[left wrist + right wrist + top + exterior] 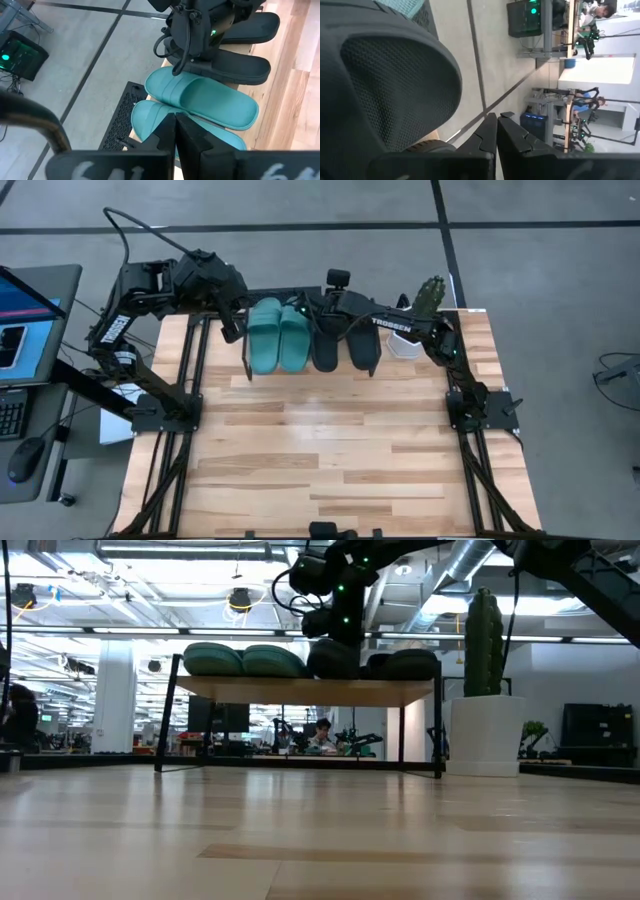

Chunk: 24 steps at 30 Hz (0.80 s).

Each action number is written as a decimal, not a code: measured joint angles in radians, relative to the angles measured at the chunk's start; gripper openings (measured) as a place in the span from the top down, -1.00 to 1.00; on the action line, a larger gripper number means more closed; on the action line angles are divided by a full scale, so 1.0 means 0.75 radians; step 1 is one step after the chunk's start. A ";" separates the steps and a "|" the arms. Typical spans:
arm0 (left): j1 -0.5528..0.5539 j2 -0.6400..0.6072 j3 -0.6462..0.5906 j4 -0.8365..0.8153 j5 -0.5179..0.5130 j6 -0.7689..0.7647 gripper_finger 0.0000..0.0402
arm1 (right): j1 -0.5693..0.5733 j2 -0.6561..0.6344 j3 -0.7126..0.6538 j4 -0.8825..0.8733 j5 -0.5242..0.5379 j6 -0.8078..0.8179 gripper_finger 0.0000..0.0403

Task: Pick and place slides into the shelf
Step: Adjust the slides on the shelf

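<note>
Pressing together with no gap, the fingers of the right gripper point(496, 131) hold nothing; they hang just past the toe of a black rubber slide point(385, 80) (its textured strap fills the left part of the right wrist view). That gripper point(322, 308) sits over the black pair point(345, 340) at the table's far edge. The left gripper point(175, 132) is likewise closed and empty, poised above the teal-green rubber slides point(210, 102). All four slides lie side by side on the light wood top of the small black-framed shelf point(300, 691), teal pair point(279, 335) left of the black pair. A tall green cactus in a white pot point(425, 305) stands beside the shelf.
</note>
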<state>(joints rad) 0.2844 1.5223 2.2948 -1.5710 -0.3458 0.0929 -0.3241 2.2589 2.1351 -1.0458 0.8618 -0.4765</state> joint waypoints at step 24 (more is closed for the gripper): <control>0.000 0.000 0.000 0.000 -0.001 -0.008 1.00 | 0.004 0.007 0.024 -0.086 -0.109 0.042 1.00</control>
<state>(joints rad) 0.2845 1.5223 2.2948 -1.5711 -0.3466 0.0867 -0.3207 2.2641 2.1532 -1.1105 0.7801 -0.4451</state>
